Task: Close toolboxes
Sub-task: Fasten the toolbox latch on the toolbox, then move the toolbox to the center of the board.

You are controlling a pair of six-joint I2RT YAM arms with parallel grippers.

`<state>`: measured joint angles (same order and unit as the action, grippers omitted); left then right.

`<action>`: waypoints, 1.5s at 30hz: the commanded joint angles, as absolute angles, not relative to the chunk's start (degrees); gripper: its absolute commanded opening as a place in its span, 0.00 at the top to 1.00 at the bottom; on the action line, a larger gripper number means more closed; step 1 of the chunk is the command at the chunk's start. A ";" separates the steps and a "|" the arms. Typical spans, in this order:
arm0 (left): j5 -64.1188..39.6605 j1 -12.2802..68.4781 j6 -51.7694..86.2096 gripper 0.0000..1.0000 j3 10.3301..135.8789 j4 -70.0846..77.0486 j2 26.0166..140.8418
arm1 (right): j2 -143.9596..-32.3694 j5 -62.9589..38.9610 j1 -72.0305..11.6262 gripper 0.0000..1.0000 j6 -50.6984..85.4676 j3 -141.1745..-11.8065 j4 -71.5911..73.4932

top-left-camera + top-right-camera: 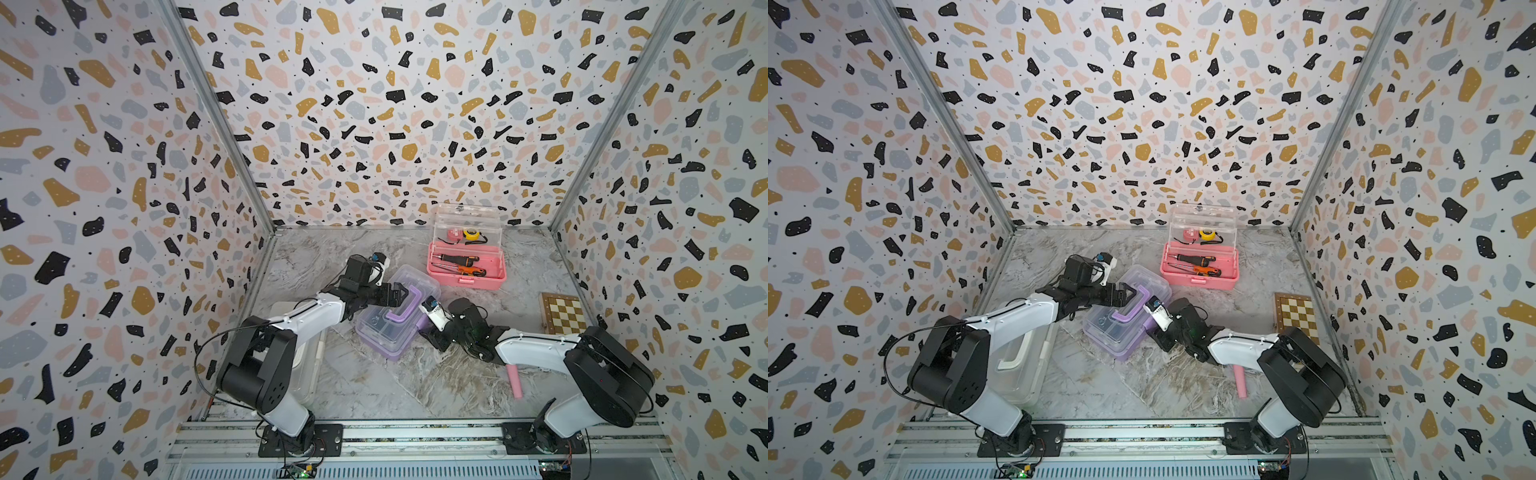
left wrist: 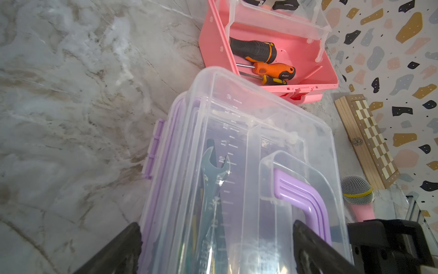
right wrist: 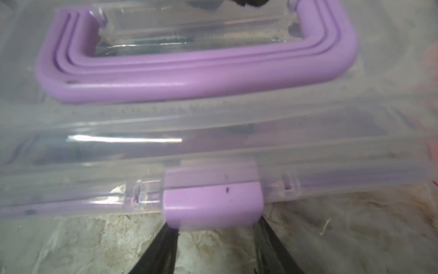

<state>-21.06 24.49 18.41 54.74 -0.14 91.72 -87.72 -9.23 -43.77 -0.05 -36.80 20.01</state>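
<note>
Purple box (image 1: pixel 397 318) sits mid-table between the two grippers, lid down on its base. Left gripper (image 1: pixel 402 293) hovers over the lid's far end, fingers (image 2: pixel 315 249) spread wide; in the left wrist view they straddle the lid top and grasp nothing, with the purple handle (image 2: pixel 301 197) lying flat just inside one finger. Right gripper (image 3: pixel 214 227) is at the box's front edge: both fingers (image 3: pixel 166 246) meet the purple latch (image 3: pixel 213 206) from below, one at each lower corner, part-way closed around it. Whether they pinch the latch or only press against it, I cannot tell. The latch looks folded up against the lid rim; I judge it at or near snapped, not confirmed. Pink box (image 1: pixel 466 266) stands well beyond the left fingers, near the back wall, lid (image 1: pixel 465 224) upright and screwdrivers (image 2: pixel 263 61) visible in the base: clearly not yet closed. White box (image 1: pixel 1021 361) lies under the left arm, well behind its fingers; its lid seems down and handle flat, latch hidden. Estimate: purple nearly done, pink untouched, white likely done but unverified. Remaining: confirm the purple latch, then lower and latch the pink lid.
</note>
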 commanded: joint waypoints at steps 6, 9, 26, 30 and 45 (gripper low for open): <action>-19.71 25.40 17.45 0.05 52.21 -10.10 93.60 | -89.55 -9.67 -43.85 0.71 -0.03 -40.20 23.32; -19.14 25.43 17.50 0.05 52.37 -10.03 93.19 | -89.48 -9.31 -43.86 0.70 0.34 -39.26 24.46; -16.57 25.43 21.03 0.03 54.82 -15.42 87.97 | -79.05 -7.29 -43.68 0.27 7.55 -33.15 21.53; -18.15 25.44 22.64 0.04 53.35 -14.44 86.99 | -74.62 -5.83 -43.68 0.27 17.23 -32.80 17.52; -18.50 25.41 22.81 0.04 51.50 -12.66 88.28 | -75.07 -4.45 -43.68 0.21 63.40 -36.16 16.08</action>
